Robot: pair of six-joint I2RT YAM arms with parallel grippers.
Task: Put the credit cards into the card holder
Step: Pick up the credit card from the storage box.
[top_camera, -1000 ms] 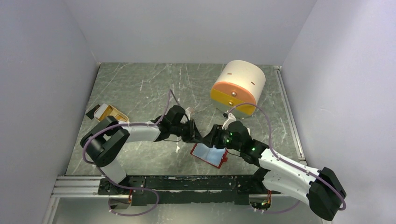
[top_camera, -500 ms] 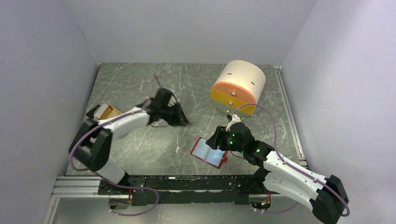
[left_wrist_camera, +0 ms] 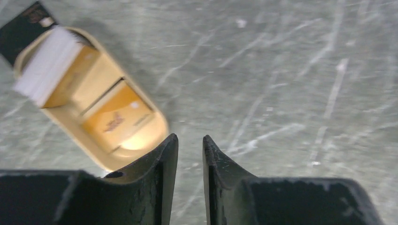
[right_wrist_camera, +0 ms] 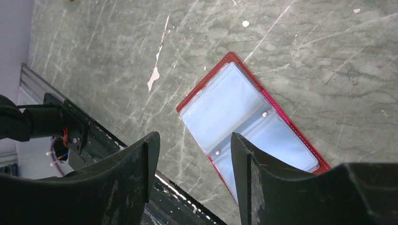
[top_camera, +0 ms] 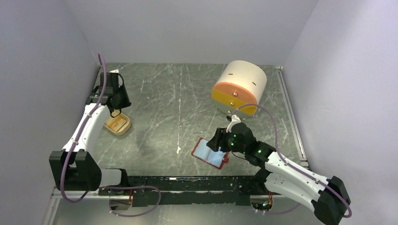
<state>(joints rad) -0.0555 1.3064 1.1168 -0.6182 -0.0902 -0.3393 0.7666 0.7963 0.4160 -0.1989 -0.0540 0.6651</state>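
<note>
The left pincer [left_wrist_camera: 190, 138] is all but clenched: its two dark fingers [left_wrist_camera: 159, 178] stand close, with only a thin slit between the tips and nothing in it. It hangs over the left side of the bench [top_camera: 164, 93], tips pointing down, just beside the near end of a beige oval tray [left_wrist_camera: 162, 127]. The wrist view shows no contact with the rim. In that tray lie the credit cards [left_wrist_camera: 117, 123]: a yellow-orange one flat on the bottom nearest the pincer, more yellow behind it, and a white card [left_wrist_camera: 47, 63] tilted across the far end. A dark card [left_wrist_camera: 23, 23] juts out past that far end onto the stone.

The right pincer [right_wrist_camera: 193, 136] is released - fingers spread wide and holding nothing. It hovers above the card holder [right_wrist_camera: 244, 117], well apart from the left arm. The card holder lies unfolded and flat near the front edge of the bench, right of centre, with its red border showing all round and its pale blue pockets facing up. It is turned at an angle to the bench edge. Whether any pocket already has a card in it cannot be told. The wrist view shows the pincer over the end of the holder nearer the bench front.

Farther back on the right, a big cream-and-orange cylinder [top_camera: 239, 86] lies on its side, well clear of the holder.
</note>
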